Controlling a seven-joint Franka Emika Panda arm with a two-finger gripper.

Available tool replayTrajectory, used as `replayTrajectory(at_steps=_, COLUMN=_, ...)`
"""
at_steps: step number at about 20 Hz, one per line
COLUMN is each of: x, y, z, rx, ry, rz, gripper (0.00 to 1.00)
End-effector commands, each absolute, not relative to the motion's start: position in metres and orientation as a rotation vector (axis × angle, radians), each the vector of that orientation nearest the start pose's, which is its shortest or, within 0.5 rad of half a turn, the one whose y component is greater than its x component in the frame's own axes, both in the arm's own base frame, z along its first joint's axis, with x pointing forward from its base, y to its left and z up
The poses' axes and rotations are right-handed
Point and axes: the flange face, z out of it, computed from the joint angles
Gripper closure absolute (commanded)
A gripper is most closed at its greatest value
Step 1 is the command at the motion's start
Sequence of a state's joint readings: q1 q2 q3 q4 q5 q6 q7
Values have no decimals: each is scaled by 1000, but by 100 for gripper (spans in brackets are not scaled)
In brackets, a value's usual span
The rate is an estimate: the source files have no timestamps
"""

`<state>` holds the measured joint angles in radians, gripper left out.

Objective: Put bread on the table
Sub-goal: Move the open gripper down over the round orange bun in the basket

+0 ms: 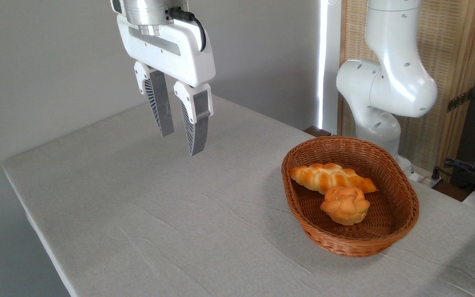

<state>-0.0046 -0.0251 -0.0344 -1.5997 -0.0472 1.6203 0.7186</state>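
Bread point(345, 205) lies inside the wicker basket point(406, 214), just in front of the braided loaf point(330, 176) and touching it. The gripper point(182, 142) hangs well left of the basket, above the table point(138, 214), fingers wide open and empty. Reaching looks like the step in hand; next it must travel over the basket and descend onto the bun.

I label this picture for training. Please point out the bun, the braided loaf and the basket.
bun point(345, 205), fixed camera view, on its knotted top.
braided loaf point(324, 175), fixed camera view, on the middle of its braid.
basket point(414, 208), fixed camera view, on the right rim.
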Motion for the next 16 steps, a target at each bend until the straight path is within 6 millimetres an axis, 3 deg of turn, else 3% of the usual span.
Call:
replayTrajectory(at_steps=1, x=546, y=-20, z=633, rx=-2961, ry=1148, rz=-98, gripper=0)
replayTrajectory(at_steps=10, x=539, y=-19, z=632, rx=-2948, ry=1180, rz=-86, gripper=0)
replayTrajectory(at_steps=12, x=524, y=-13, z=628, rx=-2930, ry=1234, rz=-62, gripper=0)
replayTrajectory(at_steps=16, x=459, y=3, z=607, rx=-2887, ry=1371, rz=8, gripper=0)
